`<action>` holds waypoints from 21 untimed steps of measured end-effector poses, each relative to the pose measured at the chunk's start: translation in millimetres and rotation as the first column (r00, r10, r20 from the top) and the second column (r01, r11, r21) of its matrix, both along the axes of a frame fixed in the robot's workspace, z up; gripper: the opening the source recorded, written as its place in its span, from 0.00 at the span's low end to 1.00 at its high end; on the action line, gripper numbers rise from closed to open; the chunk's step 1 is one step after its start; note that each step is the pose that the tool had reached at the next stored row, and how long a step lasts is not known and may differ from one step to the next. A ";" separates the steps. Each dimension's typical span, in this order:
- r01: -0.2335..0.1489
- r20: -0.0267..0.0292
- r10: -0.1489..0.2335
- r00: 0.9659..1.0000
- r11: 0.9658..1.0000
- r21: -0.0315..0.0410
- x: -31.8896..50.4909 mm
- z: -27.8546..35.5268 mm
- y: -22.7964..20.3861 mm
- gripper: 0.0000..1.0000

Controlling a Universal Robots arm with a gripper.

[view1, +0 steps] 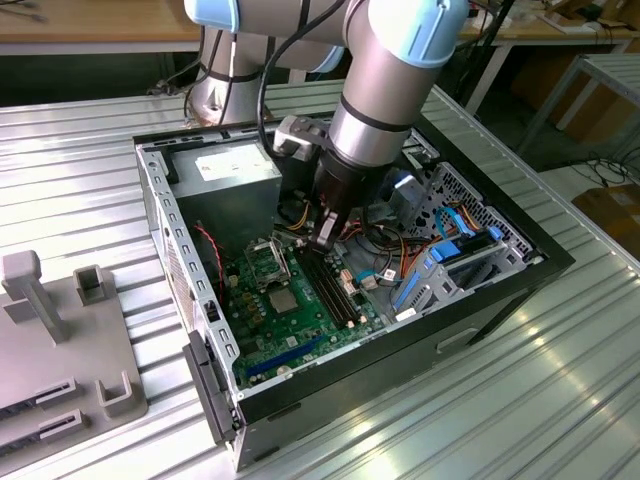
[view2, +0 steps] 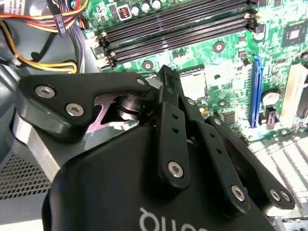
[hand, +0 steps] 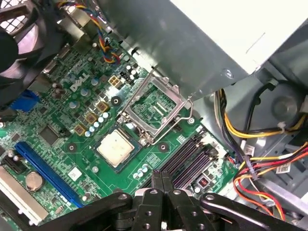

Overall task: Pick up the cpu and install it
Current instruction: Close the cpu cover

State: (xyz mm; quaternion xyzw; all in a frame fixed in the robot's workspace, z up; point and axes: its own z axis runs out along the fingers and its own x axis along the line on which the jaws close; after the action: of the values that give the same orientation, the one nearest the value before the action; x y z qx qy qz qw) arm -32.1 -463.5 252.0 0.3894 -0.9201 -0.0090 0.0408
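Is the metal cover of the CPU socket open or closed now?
Open. In the first wrist view the socket cover is flipped up, and the cpu sits beside it with its pale face uncovered.

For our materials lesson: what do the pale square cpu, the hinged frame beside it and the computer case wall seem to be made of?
The pale silvery-beige square cpu: probably metal-capped, with a matte, dull sheen.
The silver hinged socket frame: bright bare metal, seemingly thin stamped sheet with a wire lever.
The grey perforated computer case wall: apparently unpainted sheet steel, folded and punched with holes.

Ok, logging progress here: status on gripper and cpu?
Gripper shut, empty, over black memory slots. Pale beige square cpu flat in socket on green board, beside open silver cover frame. Nothing covering it.
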 end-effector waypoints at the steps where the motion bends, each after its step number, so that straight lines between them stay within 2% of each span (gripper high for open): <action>1: -0.032 0.000 0.032 0.999 0.999 0.000 0.0 -0.1 0.0 0.11; 2: -0.068 0.000 0.068 0.998 0.998 0.000 0.0 -0.3 0.0 0.11; 3: -0.107 0.000 0.107 0.994 0.994 0.001 0.1 -0.7 0.0 0.11; 4: -0.121 0.000 0.121 0.993 0.993 0.001 0.5 -1.3 0.8 0.11; 7: -0.128 0.000 0.128 0.992 0.992 0.001 1.7 -2.3 8.1 0.11; 9: -0.129 0.000 0.129 0.992 0.992 0.001 1.8 -2.7 10.4 0.11; 17: -0.129 0.000 0.129 0.992 0.992 0.001 1.8 -2.7 10.6 0.11; 18: -0.134 0.000 0.134 0.991 0.991 0.003 1.8 -2.9 10.8 0.11; 20: -0.150 0.002 0.150 0.989 0.989 0.013 1.7 -3.4 11.0 0.11; 21: -0.166 0.003 0.166 0.986 0.986 0.021 1.7 -3.8 11.0 0.11</action>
State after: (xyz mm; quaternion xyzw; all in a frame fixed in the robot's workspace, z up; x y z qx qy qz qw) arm -30.3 -452.5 248.3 0.4653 -0.8843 -0.0151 0.0367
